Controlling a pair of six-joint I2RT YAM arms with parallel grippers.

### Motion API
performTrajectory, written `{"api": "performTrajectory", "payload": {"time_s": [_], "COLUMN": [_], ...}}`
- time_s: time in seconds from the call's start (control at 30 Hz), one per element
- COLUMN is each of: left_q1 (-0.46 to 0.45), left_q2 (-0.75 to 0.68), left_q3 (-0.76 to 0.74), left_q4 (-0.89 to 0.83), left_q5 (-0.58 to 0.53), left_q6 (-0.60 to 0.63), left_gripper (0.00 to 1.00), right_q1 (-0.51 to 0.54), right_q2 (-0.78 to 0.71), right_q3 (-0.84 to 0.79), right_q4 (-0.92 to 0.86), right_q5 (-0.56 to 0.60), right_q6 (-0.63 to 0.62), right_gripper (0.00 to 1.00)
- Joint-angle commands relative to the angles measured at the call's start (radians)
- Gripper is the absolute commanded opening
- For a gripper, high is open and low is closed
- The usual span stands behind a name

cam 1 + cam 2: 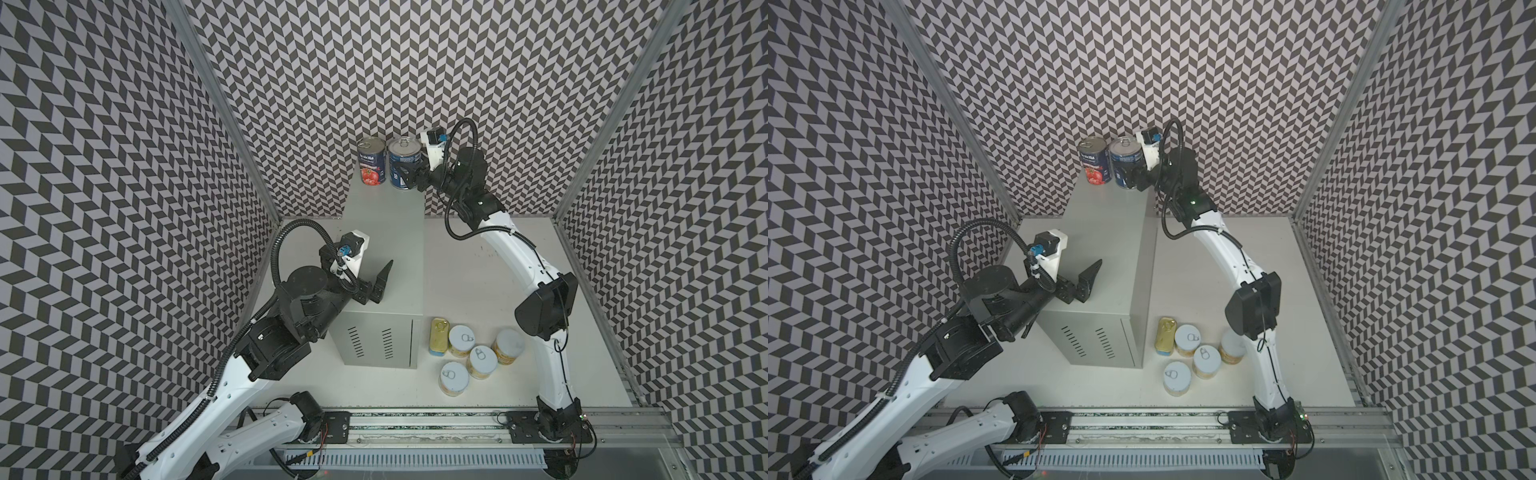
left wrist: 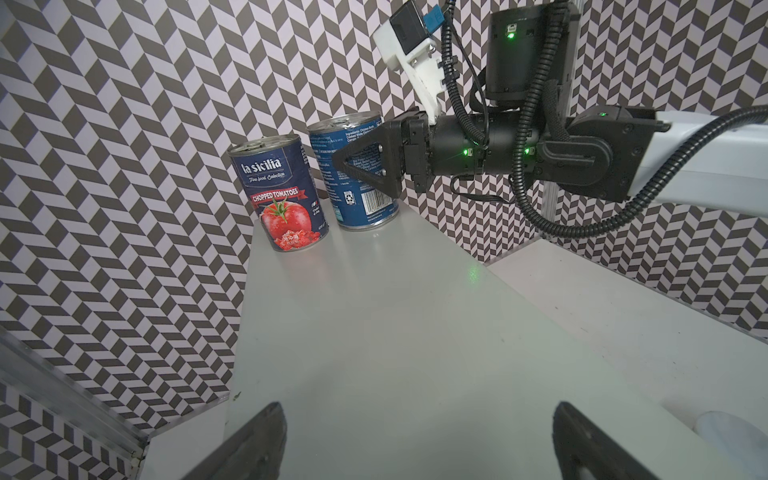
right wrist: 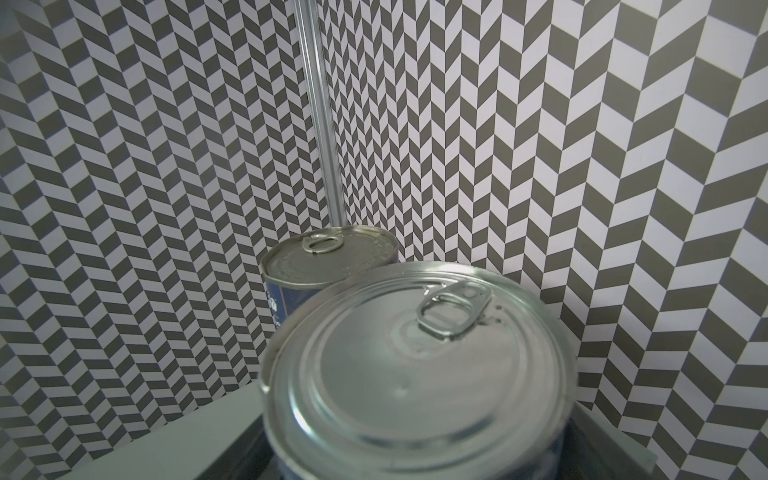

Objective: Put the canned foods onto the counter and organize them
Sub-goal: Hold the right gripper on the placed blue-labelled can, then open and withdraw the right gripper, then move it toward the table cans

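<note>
Two tall dark-blue cans stand side by side at the far end of the grey counter (image 1: pixel 386 249) (image 2: pixel 395 311): a chopped-tomatoes can (image 1: pixel 372 164) (image 2: pixel 282 195) and a blue can (image 1: pixel 402 160) (image 2: pixel 361 208) to its right. My right gripper (image 1: pixel 409 176) is shut on the blue can, which stands upright on the counter; its lid (image 3: pixel 415 365) fills the right wrist view. Over the counter's near half, my left gripper (image 1: pixel 372 266) (image 2: pixel 417 407) hangs open and empty. Several short yellow cans (image 1: pixel 482 361) and a gold-topped SPAM tin (image 1: pixel 439 336) stand on the tabletop right of the counter.
The white tabletop (image 1: pixel 478 270) surrounds the counter, closed in by chevron-patterned walls with aluminium corner posts (image 1: pixel 224 112). A mounting rail (image 1: pixel 415 419) runs along the front edge. My right arm (image 1: pixel 540 291) arches over the table beside the short cans.
</note>
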Motion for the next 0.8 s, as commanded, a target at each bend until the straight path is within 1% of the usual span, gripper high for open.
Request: {"api": "performTrajectory", "payload": {"time_s": [0.0,0.07,0.2,0.43,0.53,0.63,0.77], "left_q1": [0.005,0.004,0.005,0.004,0.005,0.004,0.005], "left_q2": [-0.016,-0.016,-0.017,-0.017,-0.014,-0.008,0.004], "left_q3": [-0.009,-0.01,-0.009,0.002,0.011,0.027,0.063], "left_q4": [0.022,0.021,0.021,0.014,0.007,-0.006,-0.034], "left_q5": [0.009,0.009,0.009,0.016,0.023,0.04,0.093], "left_q6": [-0.003,-0.003,-0.004,-0.007,-0.007,-0.011,-0.012], "left_gripper": [1.0,1.0,1.0,1.0,1.0,1.0,1.0], "right_q1": [0.003,0.003,0.003,0.0,-0.002,-0.005,-0.005], "right_q2": [0.004,0.006,0.005,-0.019,-0.042,-0.094,-0.221], "right_q3": [-0.02,-0.021,-0.021,-0.017,-0.025,-0.08,-0.247], "right_q4": [-0.024,-0.024,-0.023,-0.02,-0.026,-0.011,0.052], "right_q5": [-0.035,-0.035,-0.033,-0.015,-0.011,-0.009,0.011], "right_q6": [0.015,0.017,0.018,0.011,0.009,0.007,0.002], "right_gripper": [0.81,0.82,0.9,0.99,0.99,0.99,0.99]}}
